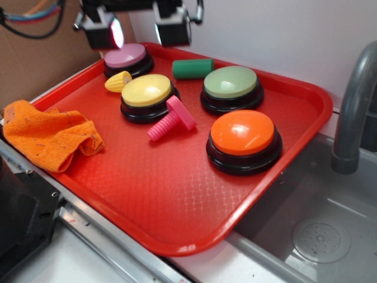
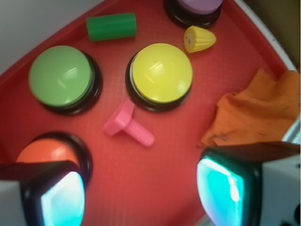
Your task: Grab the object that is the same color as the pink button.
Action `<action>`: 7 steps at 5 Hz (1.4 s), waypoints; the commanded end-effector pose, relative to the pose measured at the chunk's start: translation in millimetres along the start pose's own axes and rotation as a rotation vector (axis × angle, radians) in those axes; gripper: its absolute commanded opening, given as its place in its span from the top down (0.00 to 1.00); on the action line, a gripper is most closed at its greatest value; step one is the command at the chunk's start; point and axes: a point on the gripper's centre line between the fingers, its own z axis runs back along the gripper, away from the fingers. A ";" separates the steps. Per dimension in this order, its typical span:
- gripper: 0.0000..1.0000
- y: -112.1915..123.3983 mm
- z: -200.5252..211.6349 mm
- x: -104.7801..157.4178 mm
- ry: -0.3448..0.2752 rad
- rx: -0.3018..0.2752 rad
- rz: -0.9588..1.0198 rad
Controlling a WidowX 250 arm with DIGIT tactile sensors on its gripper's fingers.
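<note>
A red plastic tray (image 1: 294, 138) is seen resting partly over a sink, with everything else laid on it. At the far left of the exterior view, a crumpled orange cloth (image 1: 50, 134) is draped over the tray's left rim. Above it, at the top of the picture, the gripper (image 1: 139, 28) is held in the air over the tray's middle; its two fingers (image 1: 105, 30) are spread wide apart with nothing between them. Just below the gripper in the picture, the pink button (image 1: 126, 58) is set in the back corner, a dull mauve dome on a black base. A small yellow toy corn (image 1: 118, 81) is lying just in front of it. Next comes the yellow button (image 1: 147, 94), and touching its front right side is the pink toy bolt (image 1: 171, 118), lying on its side near the tray's middle, its flat head against the button's base and its ribbed shaft pointing toward the front left. A green cylinder (image 1: 193, 68) is lying behind, near the back rim. Farther right, the green button (image 1: 231, 86) is placed, with the orange button (image 1: 243, 139) in front of it. At the far right, a grey faucet (image 1: 356, 106) is curved over the sink.
</note>
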 end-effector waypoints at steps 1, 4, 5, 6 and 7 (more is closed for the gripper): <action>0.00 -3.7 -37.8 21.1 -0.053 0.063 0.134; 0.48 -8.5 -90.5 13.6 -0.030 0.109 0.162; 1.00 -5.7 -95.0 12.4 -0.056 0.103 0.185; 1.00 -2.6 -95.0 12.1 -0.057 0.094 0.187; 1.00 -0.1 -82.3 12.1 -0.073 0.095 0.133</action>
